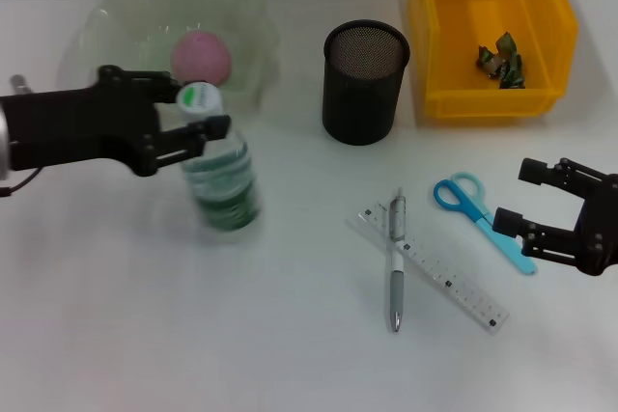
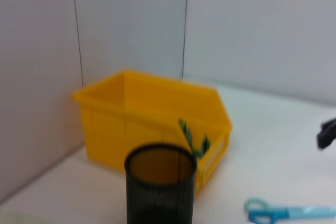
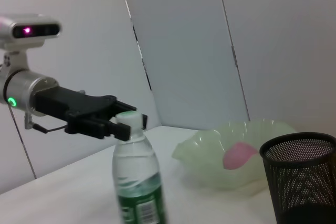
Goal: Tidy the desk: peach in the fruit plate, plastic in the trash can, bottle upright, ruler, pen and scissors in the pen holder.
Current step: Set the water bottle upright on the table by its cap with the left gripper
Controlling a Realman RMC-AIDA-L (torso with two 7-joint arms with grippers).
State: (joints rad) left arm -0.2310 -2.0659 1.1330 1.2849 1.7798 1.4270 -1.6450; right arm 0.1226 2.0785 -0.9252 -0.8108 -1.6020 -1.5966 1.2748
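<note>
bottle (image 1: 220, 173): stands upright on the white desk (image 1: 290, 335), just in front of the fruit plate (image 1: 116, 31); white cap, green label.
left gripper (image 1: 198, 121): at the bottle's neck just under the cap, fingers on either side of it; whether they actually press the neck cannot be told. the right wrist view shows the same hold.
peach (image 1: 201, 55): pink, lying inside the pale green fruit plate at the far left of the desk.
pen holder (image 1: 363, 81): black mesh cup, upright, between the plate and the trash can (image 1: 439, 36).
plastic (image 1: 500, 58): crumpled green scrap inside the yellow trash can.
ruler (image 1: 444, 277): clear, flat on the desk, lying diagonally.
pen (image 1: 396, 260): lies across the ruler's far end, touching it.
scissors (image 1: 480, 213): blue handles, flat on the desk just beside the ruler.
right gripper (image 1: 541, 205): jaws apart, holding nothing, near the scissors' blade end at the right edge.
</note>
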